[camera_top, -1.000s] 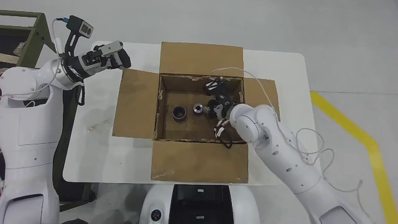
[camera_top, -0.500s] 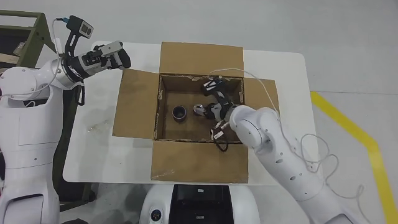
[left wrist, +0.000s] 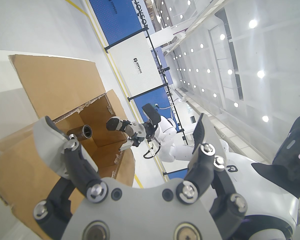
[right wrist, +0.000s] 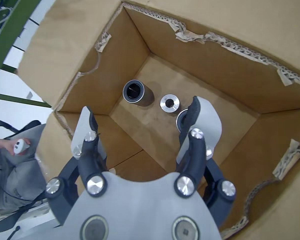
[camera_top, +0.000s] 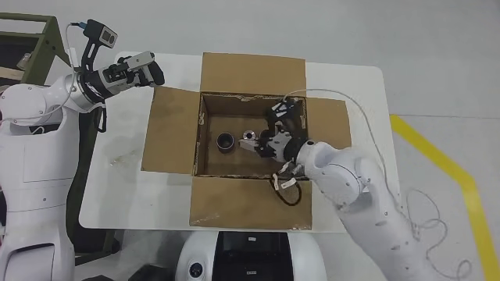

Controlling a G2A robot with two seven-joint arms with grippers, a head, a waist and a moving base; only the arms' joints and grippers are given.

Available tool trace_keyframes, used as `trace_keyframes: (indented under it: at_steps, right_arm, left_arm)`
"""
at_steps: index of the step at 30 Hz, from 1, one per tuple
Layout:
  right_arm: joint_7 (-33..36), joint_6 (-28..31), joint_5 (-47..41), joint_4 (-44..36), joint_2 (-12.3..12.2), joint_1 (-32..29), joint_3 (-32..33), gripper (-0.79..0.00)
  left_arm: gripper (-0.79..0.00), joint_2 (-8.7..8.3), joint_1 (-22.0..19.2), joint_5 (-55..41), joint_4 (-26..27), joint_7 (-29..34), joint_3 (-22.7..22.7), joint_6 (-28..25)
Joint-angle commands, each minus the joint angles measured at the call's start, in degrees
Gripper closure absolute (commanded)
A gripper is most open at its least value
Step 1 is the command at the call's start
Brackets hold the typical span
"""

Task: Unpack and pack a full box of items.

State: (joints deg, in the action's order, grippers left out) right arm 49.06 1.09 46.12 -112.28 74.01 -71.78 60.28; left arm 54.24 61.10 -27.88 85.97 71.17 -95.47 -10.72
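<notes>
Hovering open over parts in the box (right wrist: 190, 58)
Spread wide, the right gripper (right wrist: 141, 108) hung above the silver ring (right wrist: 169, 103) and dark sleeve (right wrist: 136, 92) on its floor; the left gripper (camera_top: 150, 69) sat open off to the side. One finger (right wrist: 206, 116) might clip the half-hidden third ring (right wrist: 180, 121), knocking it away.

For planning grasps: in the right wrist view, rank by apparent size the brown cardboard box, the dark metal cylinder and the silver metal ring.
Largest: brown cardboard box.
Then: dark metal cylinder.
Smallest: silver metal ring.
Both parts sit close together on the box floor, so nearness matters little.
</notes>
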Motion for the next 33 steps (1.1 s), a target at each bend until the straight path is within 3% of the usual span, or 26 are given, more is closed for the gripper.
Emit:
trace_keyframes:
  at_steps: [1, 3, 15, 24, 33]
  right_arm:
    - [-0.6, 0.6, -2.8, -0.8, -0.1, -1.1, 1.2, -0.699]
    - [-0.7, 1.1, -5.5, -1.9, -0.3, -2.2, 2.7, -0.785]
    - [-1.5, 4.6, -20.0, -5.1, -1.7, -9.2, 11.9, -0.785]
    - [0.7, 3.8, -33.2, -4.4, -2.7, -13.8, 20.2, -0.785]
    - [1.6, 5.3, -39.9, -5.1, -4.0, -19.2, 30.0, -0.785]
  left_arm:
    - [-0.785, 0.00, 0.0, 0.0, 0.0, 0.0, 0.0, 0.0]
    - [-0.785, 0.00, 0.0, 0.0, 0.0, 0.0, 0.0, 0.0]
    - [-0.785, 0.00, 0.0, 0.0, 0.0, 0.0, 0.0, 0.0]
    - [-0.785, 0.00, 0.0, 0.0, 0.0, 0.0, 0.0, 0.0]
    - [-0.785, 0.00, 0.0, 0.0, 0.0, 0.0, 0.0, 0.0]
